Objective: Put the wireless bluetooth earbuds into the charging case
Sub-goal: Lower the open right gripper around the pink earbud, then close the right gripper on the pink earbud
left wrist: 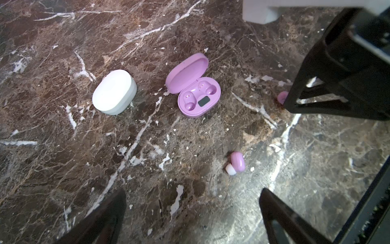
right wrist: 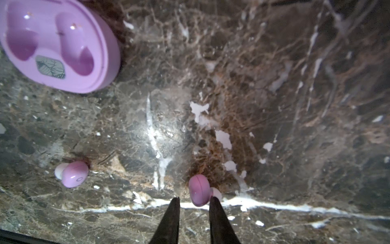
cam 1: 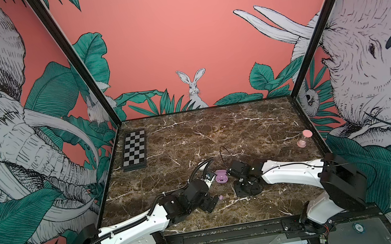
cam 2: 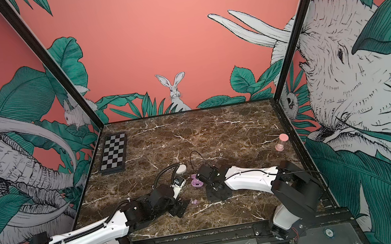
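Earbuds (left wrist: 237, 161) are all outside their sockets as far as we can see: two lilac ones lie on the counter (cam 1: 230, 127), and none is seated. The lilac charging case (left wrist: 193, 90) sits open near the middle of the counter, somewhat toward its near edge, with its lid back and both sockets empty.

One lilac earbud (right wrist: 75, 174) lies on its side with its white tip showing, between the case and the near edge, touched by neither arm. The other lilac earbud (right wrist: 199, 190) lies right at the tips of the right gripper (right wrist: 195, 203), which is down at the counter surface. Its fingers stand narrowly apart. One is at the bud's side and a strip of marble shows between the bud and the other, so we judge the bud not yet pinched.

The left gripper (left wrist: 192, 191) hovers with its fingers spread wide, holding nothing. A white case (left wrist: 114, 93) stands shut just beside the lilac one, toward the left edge. We see no white buds and cannot tell what it holds.

We judge the task barely begun: both lilac buds have yet to be gripped, carried over and pressed into their sockets.
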